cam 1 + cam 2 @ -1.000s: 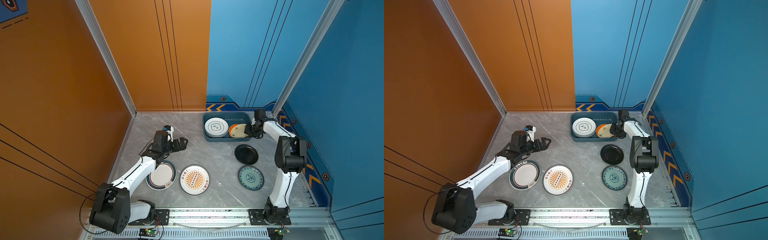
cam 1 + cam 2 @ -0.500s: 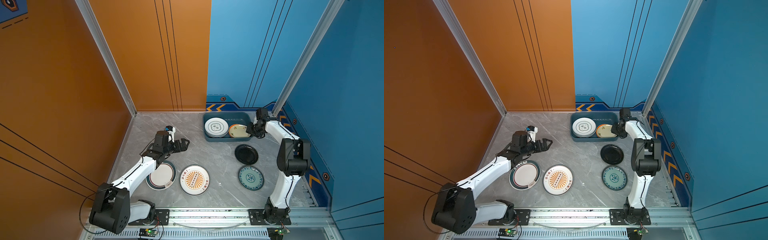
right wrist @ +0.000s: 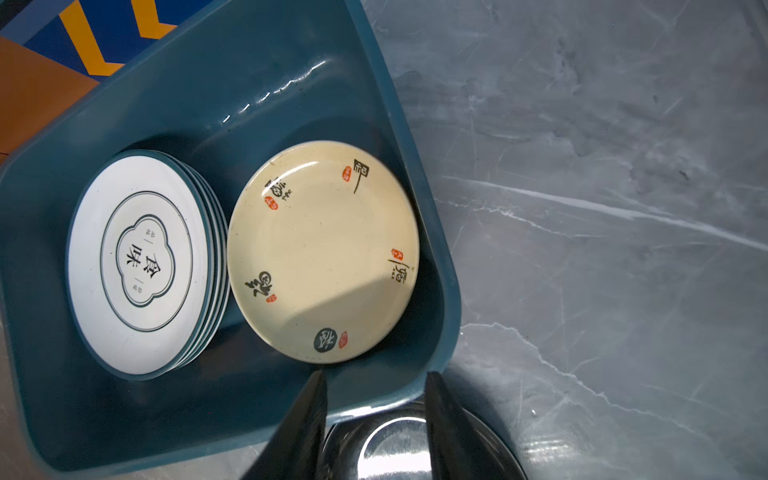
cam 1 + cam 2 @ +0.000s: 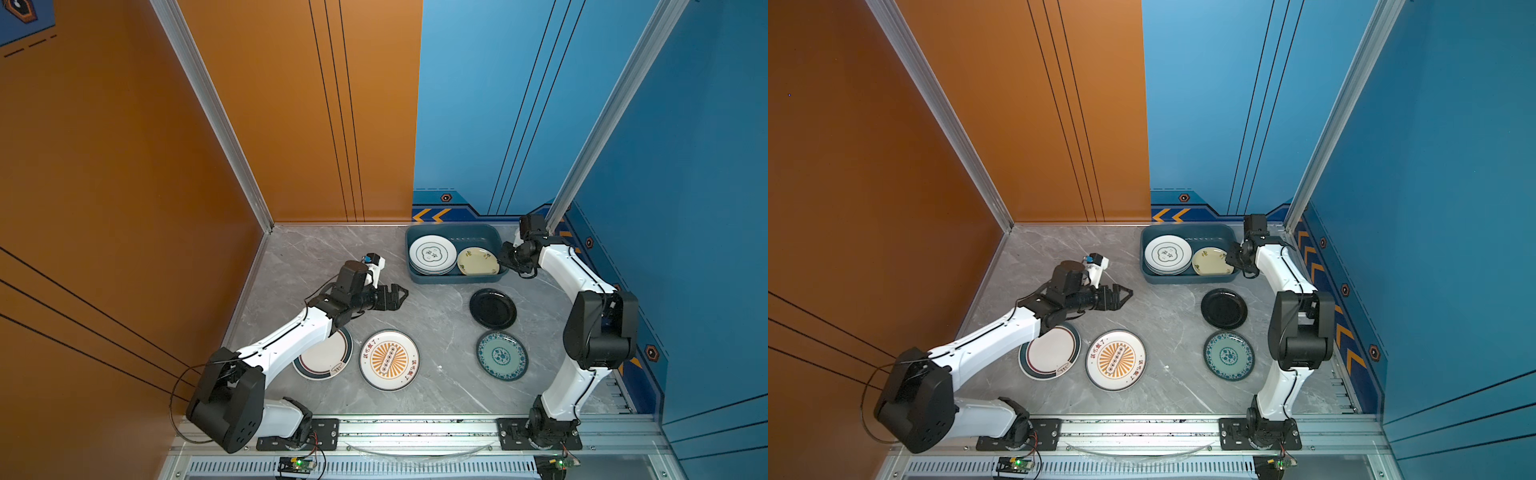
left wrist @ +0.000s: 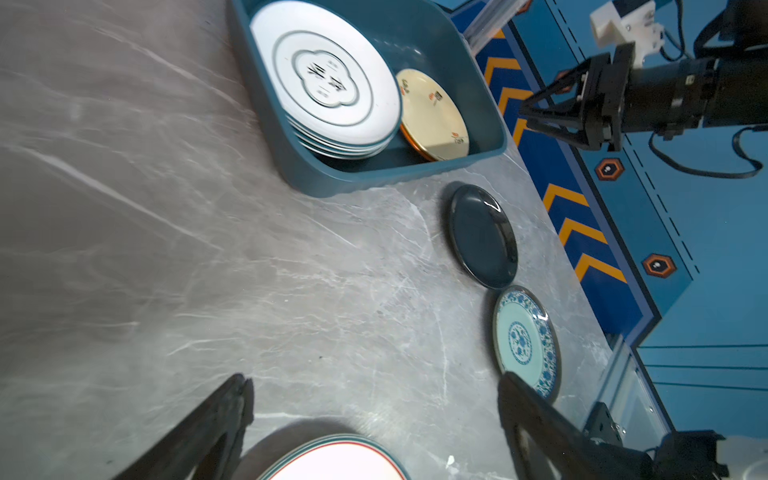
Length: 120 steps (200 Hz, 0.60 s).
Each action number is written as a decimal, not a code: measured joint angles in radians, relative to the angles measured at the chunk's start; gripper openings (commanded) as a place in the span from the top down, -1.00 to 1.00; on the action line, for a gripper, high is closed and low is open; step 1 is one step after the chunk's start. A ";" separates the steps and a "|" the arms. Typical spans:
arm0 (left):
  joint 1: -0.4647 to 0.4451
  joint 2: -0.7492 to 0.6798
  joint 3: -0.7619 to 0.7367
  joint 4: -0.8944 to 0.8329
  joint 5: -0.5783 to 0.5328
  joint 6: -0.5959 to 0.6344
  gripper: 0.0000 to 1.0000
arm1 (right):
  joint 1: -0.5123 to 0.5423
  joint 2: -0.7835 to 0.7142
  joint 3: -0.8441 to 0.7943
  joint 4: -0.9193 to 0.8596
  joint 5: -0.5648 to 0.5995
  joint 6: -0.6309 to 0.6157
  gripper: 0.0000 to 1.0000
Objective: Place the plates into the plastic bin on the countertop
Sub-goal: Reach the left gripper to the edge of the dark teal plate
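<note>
Well, reading across a top view with twelve o'clock at the back wall: my left pincer (image 4: 401, 299) hangs over bare countertop (image 4: 436, 324), jaws spread wide and nothing between them. From it the dark-rimmed white plate (image 4: 328, 361) lies at about seven o'clock, partly hidden under my own left forearm. The sunburst plate (image 4: 389, 360) sits almost straight down at six, just beside the first with a sliver of stone between them. The bin (image 4: 453, 279) is up between one and two o'clock. It holds a stack of white plates (image 4: 432, 254) in its nine o'clock half and a cream plate (image 4: 478, 261) against that stack in its three o'clock half.

My right pincer (image 4: 503, 261) hovers at the bin's three o'clock end, jaws parted and gripping nothing. In its wrist view the fingers (image 3: 440, 415) frame the bin's rim. From that pincer the black plate (image 4: 493, 308) lies near at six o'clock, and the teal plate (image 4: 502, 355) is farther down the same line.

I judge the coming pick turns on that line. The black plate is the right arm's nearest, straight below it, while the two white ones belong to the left arm. The plates are round, so no long axis matters and any clear rim will serve. The sunburst plate looks the easier left pick, since nothing covers it.
</note>
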 measured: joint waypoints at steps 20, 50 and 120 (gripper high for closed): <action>-0.066 0.077 0.029 0.041 -0.003 -0.035 -0.80 | -0.003 -0.035 -0.037 0.001 0.000 0.000 0.16; -0.157 0.210 0.098 0.102 -0.017 -0.086 -0.77 | -0.012 -0.085 -0.101 0.003 -0.002 0.000 0.16; -0.261 0.505 0.306 0.219 -0.035 -0.203 -0.63 | -0.045 -0.196 -0.228 0.048 -0.024 0.001 0.16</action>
